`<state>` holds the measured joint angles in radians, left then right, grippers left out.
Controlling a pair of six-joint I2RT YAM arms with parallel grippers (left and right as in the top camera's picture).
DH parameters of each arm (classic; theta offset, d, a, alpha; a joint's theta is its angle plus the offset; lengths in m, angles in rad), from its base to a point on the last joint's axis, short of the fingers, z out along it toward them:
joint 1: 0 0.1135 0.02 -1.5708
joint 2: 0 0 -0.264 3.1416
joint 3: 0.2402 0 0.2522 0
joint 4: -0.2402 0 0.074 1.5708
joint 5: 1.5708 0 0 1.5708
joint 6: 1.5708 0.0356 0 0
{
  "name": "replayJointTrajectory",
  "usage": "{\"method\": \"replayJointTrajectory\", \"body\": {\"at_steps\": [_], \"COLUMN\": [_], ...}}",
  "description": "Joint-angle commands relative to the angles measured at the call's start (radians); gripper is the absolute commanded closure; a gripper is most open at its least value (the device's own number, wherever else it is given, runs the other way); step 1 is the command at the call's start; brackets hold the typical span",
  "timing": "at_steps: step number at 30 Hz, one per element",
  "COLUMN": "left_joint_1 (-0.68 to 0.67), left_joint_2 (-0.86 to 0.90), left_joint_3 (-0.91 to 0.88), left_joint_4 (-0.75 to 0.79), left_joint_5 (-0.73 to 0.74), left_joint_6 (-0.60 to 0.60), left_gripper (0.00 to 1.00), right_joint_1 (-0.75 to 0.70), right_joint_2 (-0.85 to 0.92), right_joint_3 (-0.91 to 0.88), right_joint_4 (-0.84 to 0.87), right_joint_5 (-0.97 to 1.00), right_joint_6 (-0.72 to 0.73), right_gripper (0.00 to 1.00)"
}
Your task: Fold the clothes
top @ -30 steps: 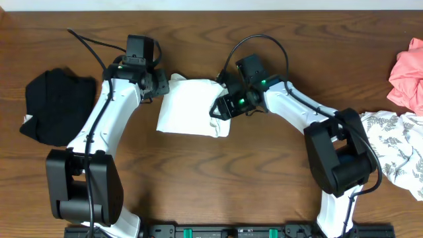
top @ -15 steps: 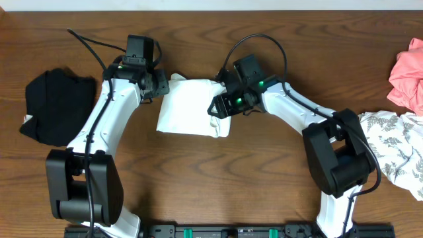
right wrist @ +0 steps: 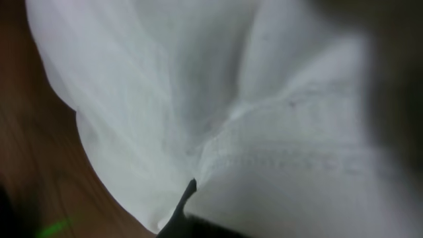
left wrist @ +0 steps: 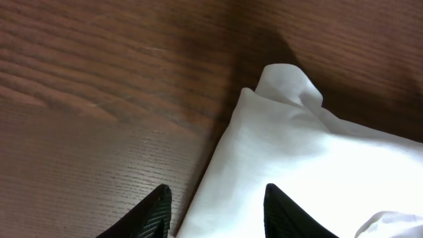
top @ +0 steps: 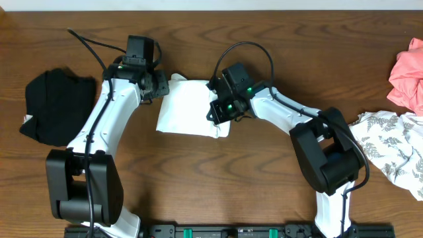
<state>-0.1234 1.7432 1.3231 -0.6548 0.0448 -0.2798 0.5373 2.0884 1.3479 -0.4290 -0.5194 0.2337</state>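
R arm [top: 281,111] slid left; R jaws now pinched shut on right edge of white T-shirt [top: 188,106], mid-desk [top: 264,178]. Shirt extends leftward from them; L jaws part open, well above the table by its top-left corner.

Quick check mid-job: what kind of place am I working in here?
Probably a robot test bench, not a home laundry: a wooden table, a left arm and right arm mounted at its edge, and a white shirt, black garment and pink garment on it.
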Motion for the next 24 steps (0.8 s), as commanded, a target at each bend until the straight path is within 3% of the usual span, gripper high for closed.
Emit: {"method": "replayJointTrajectory", "body": {"at_steps": [1, 10, 15, 24], "left_joint_1": [0.003, 0.003, 0.003, 0.003], "left_joint_2": [0.008, 0.008, 0.008, 0.008], "left_joint_3": [0.005, 0.005, 0.005, 0.005], "left_joint_4": [-0.007, -0.007, -0.008, -0.027], "left_joint_5": [-0.012, -0.012, -0.012, -0.012], "left_joint_6": [0.017, 0.017, 0.017, 0.017], "left_gripper": [0.54, 0.54, 0.54, 0.54], "right_joint_1": [-0.028, -0.069, -0.070, -0.065], "right_joint_2": [-0.030, -0.207, -0.186, -0.113], "right_joint_3": [0.000, 0.000, -0.002, -0.003], "right_joint_4": [-0.006, -0.084, -0.175, -0.198], "right_joint_5": [-0.012, 0.084, 0.207, 0.213], "right_joint_6": [0.024, 0.021, 0.064, 0.069], "right_gripper": [0.99, 0.98, 0.97, 0.92]}}
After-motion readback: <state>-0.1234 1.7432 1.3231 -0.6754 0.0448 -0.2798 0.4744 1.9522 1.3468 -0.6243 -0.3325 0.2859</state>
